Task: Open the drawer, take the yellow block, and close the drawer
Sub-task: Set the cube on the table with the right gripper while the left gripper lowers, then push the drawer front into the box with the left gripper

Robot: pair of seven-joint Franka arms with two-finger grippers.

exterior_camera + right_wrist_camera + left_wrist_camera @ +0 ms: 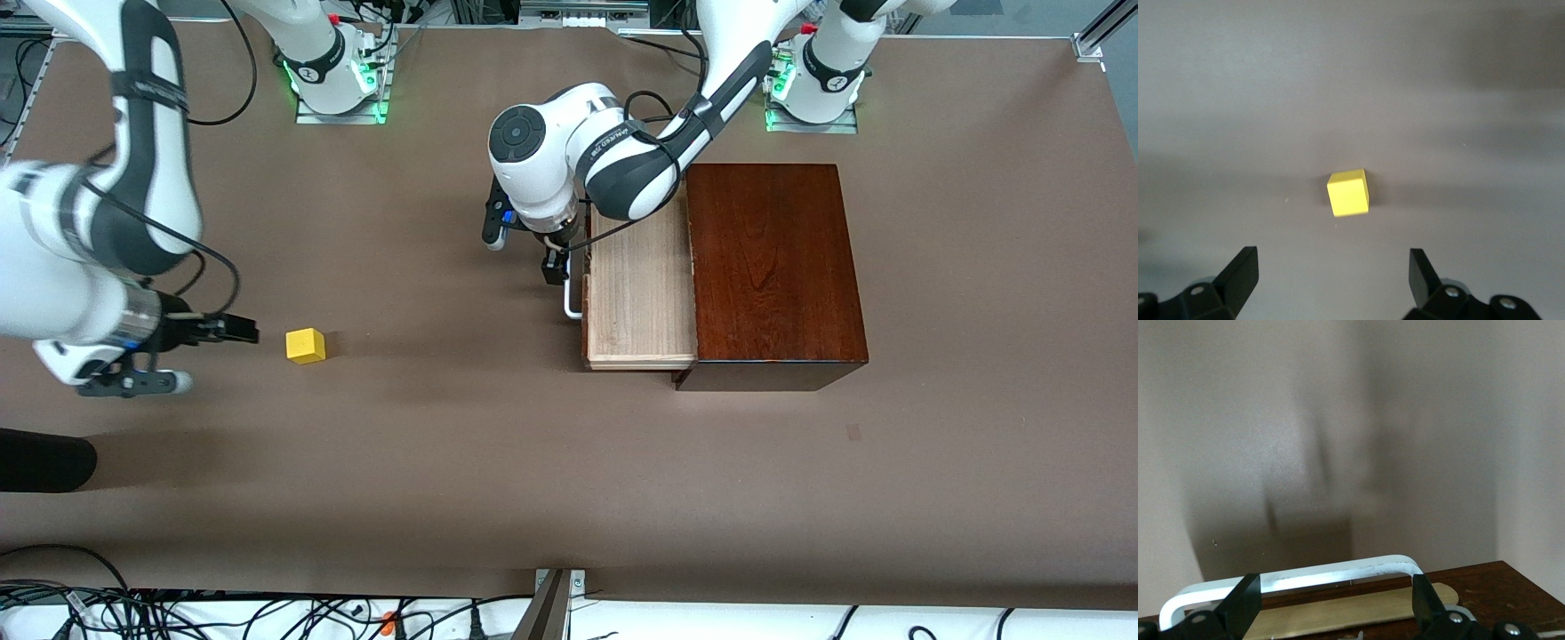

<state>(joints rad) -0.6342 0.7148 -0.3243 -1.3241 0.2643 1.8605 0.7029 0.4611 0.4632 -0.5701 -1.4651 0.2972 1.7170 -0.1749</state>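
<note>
The drawer (640, 298) stands pulled out of the dark reddish-brown box (773, 267), and its pale wooden inside shows nothing in it. My left gripper (556, 267) (1335, 595) hangs open at the white bar handle (573, 307) (1338, 572), fingers wide apart along the bar, not clamped on it. The yellow block (305, 346) (1349, 193) lies on the bare table toward the right arm's end. My right gripper (249, 332) (1333, 267) is open well above the table, with nothing between its fingers.
A black rounded object (44, 462) lies at the table's edge, nearer the front camera than the right gripper. Cables (178, 613) run along the front edge. The brown tabletop (462, 427) stretches between block and box.
</note>
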